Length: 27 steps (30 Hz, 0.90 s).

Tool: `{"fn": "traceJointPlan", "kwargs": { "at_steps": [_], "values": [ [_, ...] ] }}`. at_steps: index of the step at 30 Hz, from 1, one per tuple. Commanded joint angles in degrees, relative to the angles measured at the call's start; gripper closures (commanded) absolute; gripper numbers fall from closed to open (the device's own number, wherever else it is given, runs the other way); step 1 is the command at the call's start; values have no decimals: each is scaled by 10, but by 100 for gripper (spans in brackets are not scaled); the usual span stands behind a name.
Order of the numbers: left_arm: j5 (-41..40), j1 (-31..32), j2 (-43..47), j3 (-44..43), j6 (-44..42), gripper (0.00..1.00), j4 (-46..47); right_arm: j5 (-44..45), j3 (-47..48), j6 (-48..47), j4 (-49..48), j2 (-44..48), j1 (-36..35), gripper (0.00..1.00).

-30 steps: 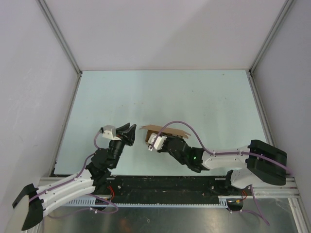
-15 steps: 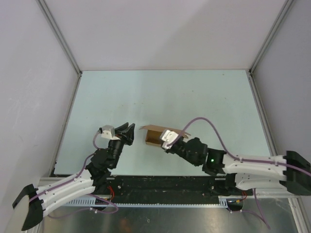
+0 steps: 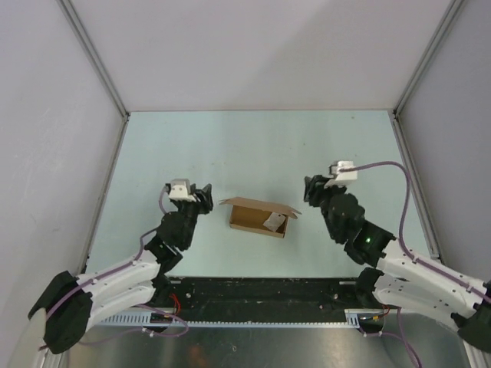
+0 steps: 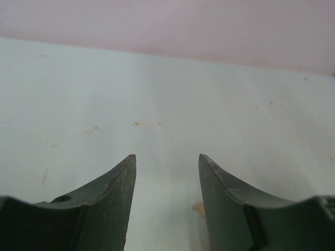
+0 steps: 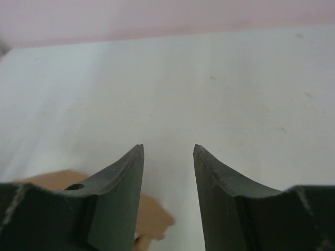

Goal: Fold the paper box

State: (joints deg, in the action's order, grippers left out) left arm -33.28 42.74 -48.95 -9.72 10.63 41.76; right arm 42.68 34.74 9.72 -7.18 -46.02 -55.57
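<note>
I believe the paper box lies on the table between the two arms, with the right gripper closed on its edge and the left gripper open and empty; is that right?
Not quite. The right gripper is not on the paper box: the top external view shows it apart, to the box's right, open and empty. The rest holds, the left gripper included.

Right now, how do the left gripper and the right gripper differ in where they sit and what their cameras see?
The left gripper sits left of the paper box; the right gripper sits to its right. The left wrist view catches only a tan sliver by one finger; the right wrist view shows a broad brown patch of the box. Both are open, empty and clear of the box.
</note>
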Motion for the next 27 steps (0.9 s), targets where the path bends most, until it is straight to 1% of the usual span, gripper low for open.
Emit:
{"fn": "traceJointPlan", "kwargs": {
  "at_steps": [1, 3, 4, 5, 6, 7, 8, 10, 11, 13, 14, 16, 17, 19, 20, 22, 23, 25, 27],
  "values": [
    [51, -79, -17, -41, 35, 43, 2, -91, 20, 138, 107, -6, 138, 52],
    [68, -104, -20, -47, 51, 42, 2, -133, 20, 145, 111, -29, 167, 52],
    [100, -130, -25, -51, 56, 42, 2, -146, 21, 148, 110, -39, 178, 52],
    [119, -143, -47, -67, 61, 42, -1, -163, 26, 146, 109, -64, 204, 52],
    [139, -170, -60, -77, 63, 42, -4, -198, 32, 149, 110, -77, 216, 52],
    [185, -181, -77, -89, 64, 42, -23, -213, 38, 150, 118, -93, 230, 52],
    [204, -191, -110, -115, 65, 43, -34, -225, 54, 149, 126, -120, 249, 54],
    [245, -213, -149, -142, 59, 44, -65, -244, 64, 148, 144, -143, 259, 57],
    [276, -217, -190, -173, 48, 46, -78, -247, 67, 148, 149, -157, 265, 60],
    [303, -226, -232, -204, 39, 48, -117, -257, 68, 151, 157, -166, 267, 67],
    [328, -229, -255, -229, 33, 51, -125, -270, 70, 150, 161, -172, 269, 74],
    [357, -231, -312, -248, 32, 53, -136, -279, 72, 153, 173, -189, 269, 81],
    [365, -231, -328, -262, 32, 56, -139, -286, 73, 153, 175, -195, 271, 86],
    [365, -231, -366, -274, 33, 59, -143, -298, 74, 154, 182, -214, 271, 90],
    [363, -231, -375, -275, 35, 62, -144, -304, 74, 155, 183, -220, 271, 94],
    [371, -231, -394, -277, 36, 68, -146, -307, 73, 154, 189, -235, 270, 97],
    [378, -231, -398, -275, 37, 74, -146, -309, 74, 153, 190, -238, 270, 100],
    [386, -231, -391, -268, 47, 81, -152, -306, 73, 153, 197, -245, 269, 100],
    [386, -230, -381, -254, 65, 85, -152, -300, 73, 155, 209, -246, 269, 100]
  ]
}}
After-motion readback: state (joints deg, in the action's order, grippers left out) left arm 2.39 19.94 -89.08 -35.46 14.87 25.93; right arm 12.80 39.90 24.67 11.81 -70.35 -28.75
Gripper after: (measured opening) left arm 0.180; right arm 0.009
